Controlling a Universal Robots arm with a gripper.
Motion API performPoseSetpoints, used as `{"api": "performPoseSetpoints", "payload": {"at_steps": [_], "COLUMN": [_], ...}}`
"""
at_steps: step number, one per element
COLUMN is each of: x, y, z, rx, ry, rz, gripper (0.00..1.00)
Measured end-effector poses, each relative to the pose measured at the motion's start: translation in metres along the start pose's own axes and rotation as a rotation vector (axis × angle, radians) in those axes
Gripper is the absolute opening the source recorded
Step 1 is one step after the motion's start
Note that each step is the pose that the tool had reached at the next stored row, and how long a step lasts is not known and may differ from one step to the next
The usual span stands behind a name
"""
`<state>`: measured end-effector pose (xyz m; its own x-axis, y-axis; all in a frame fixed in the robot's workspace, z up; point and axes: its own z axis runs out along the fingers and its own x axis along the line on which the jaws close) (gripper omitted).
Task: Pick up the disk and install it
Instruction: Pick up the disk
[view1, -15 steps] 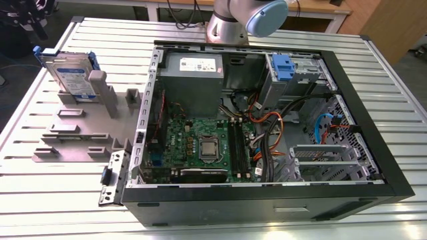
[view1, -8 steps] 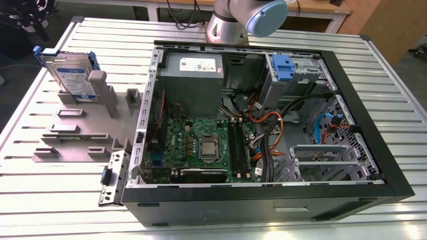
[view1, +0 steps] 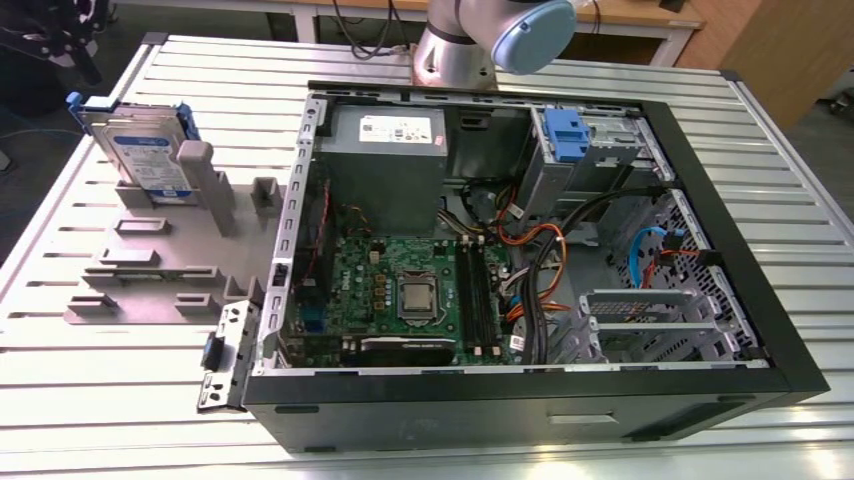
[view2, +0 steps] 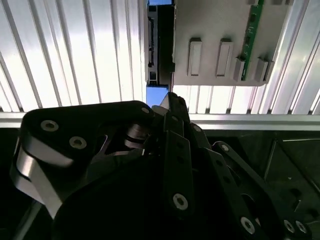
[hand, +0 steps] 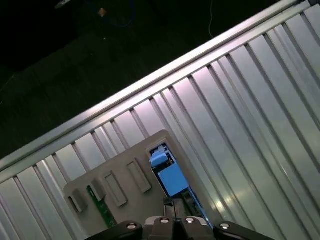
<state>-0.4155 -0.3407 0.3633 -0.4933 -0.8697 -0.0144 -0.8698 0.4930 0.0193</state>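
Nearest, the open case (view1: 534, 400) holds a motherboard (view1: 354, 270), cables (view1: 534, 240) and a power supply (view1: 387, 150). Beyond, the disk (view1: 144, 150) stands on edge in a grey holder (view1: 160, 270) on the desk (view1: 80, 400). Over it, the claw (hand: 171, 202) hangs closed, empty.

An open black metal computer case (view1: 507, 405) holding a green motherboard (view1: 400, 290) lies on the ribbed aluminium table (view1: 120, 400), beside a grey plastic fixture plate (view1: 167, 250).
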Motion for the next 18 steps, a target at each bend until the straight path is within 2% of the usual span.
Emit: {"api": "performPoseSetpoints", "payload": {"at_steps": [12,16,18], "x": [0.0,0.0001,0.0006], "y": [0.0,0.0,0.0011], "z": [0.0023,0.0027,0.0028], "rx": [-0.0032,-0.0038,-0.0021], "ry": [0.0042,0.0051,0.0044], "rz": [-0.217,-0.267,-0.272], "gripper": [0.11,0.11,0.11]}}
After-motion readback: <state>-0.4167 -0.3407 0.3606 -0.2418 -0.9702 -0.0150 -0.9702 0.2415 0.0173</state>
